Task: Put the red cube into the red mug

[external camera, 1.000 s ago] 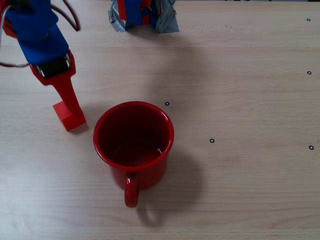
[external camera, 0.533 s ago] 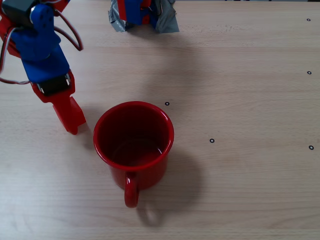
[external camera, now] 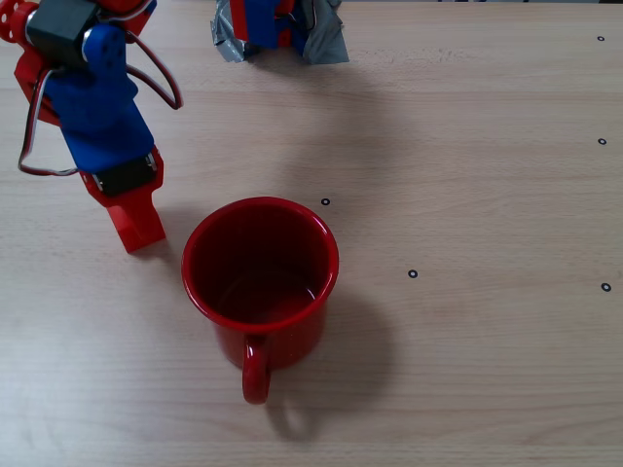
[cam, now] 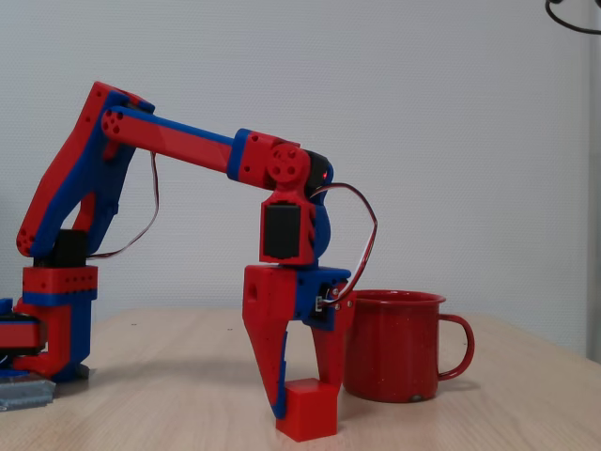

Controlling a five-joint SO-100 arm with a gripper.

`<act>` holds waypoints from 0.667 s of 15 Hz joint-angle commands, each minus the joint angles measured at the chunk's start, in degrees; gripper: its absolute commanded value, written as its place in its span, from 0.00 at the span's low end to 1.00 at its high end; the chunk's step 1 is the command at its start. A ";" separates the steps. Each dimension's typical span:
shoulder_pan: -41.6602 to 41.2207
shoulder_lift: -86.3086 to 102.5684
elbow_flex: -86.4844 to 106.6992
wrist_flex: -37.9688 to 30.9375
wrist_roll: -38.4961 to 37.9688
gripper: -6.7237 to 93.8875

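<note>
I am seeing the gripper (cam: 300, 399) pointing straight down with its fingers reaching either side of the red cube (cam: 307, 411), which is sitting on the table (external camera: 467, 195) just left of the red mug (external camera: 261, 282) in the overhead fixed view. I cannot tell whether the fingers are actually pinching it. The mug is standing upright, handle toward the overhead camera.

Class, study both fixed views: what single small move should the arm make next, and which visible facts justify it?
Probably close the pincer on the red cube. In the side view the cube sits on the table with the fingers down around it, seemingly not yet clamped. The red mug stands upright and empty beside it, so lifting comes after.
</note>
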 commanded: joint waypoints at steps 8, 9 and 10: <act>2.29 7.91 -1.93 6.06 2.72 0.07; 2.37 10.20 -1.67 8.26 4.22 0.07; 2.29 12.74 -1.32 9.84 7.29 0.07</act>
